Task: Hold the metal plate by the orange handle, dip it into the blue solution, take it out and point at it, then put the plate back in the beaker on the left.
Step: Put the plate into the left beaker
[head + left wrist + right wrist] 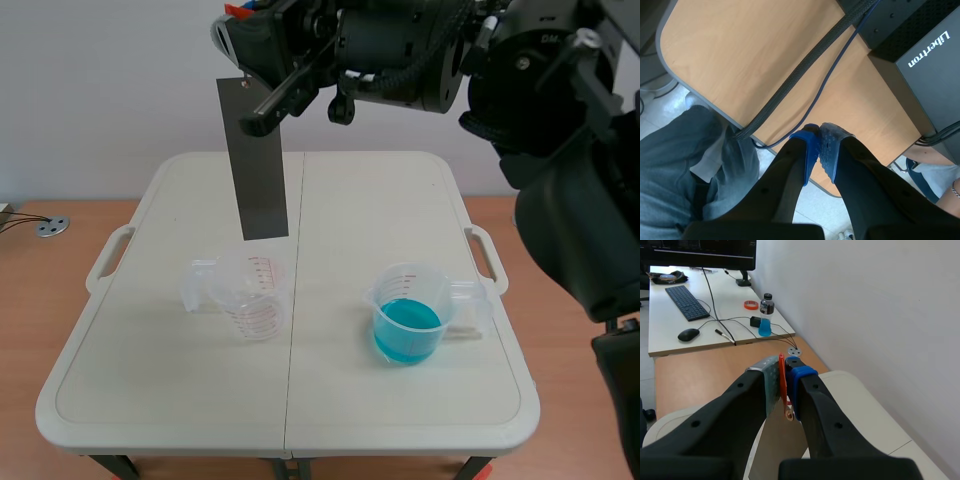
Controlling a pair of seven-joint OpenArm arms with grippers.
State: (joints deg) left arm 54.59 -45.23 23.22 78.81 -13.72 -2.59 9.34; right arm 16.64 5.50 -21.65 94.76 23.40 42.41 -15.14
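Grey sheet metal, dull and unmarked, made up the metal plate [255, 160], a long narrow strip with a small hole [245, 85] near its upper end. It hung almost vertically, high over the left half of the table [380, 200]. Its lower edge stood above the rim of the left beaker [250, 290] and was not touching it.

The right arm reached across from the right side, raised well above the table. The right gripper [782, 385] was clamped on the orange handle [782, 380], a thin strip pinched edge-on between the two pads. Gripping at the top end appeared sensible: the whole metal length hung free below the fingers, so it could be lowered into a vessel without the gripper meeting liquid or rim.

The left beaker was clear plastic with red graduations and appeared empty. The right beaker [410, 310], of the same pattern, stood well apart on the right half of the table and held the blue solution [407, 325] to less than half its depth. Each handle pointed outward, toward the nearer table edge.

No wetting or colour could be made out on the plate's surface. It therefore could not be judged whether the plate was leaving or returning to the left beaker.

The left gripper [820, 137] had its blue pads pressed together with nothing between them. It was off the table, over a wooden desk [765, 55] crossed by cables [805, 65], and took no part in the hold.
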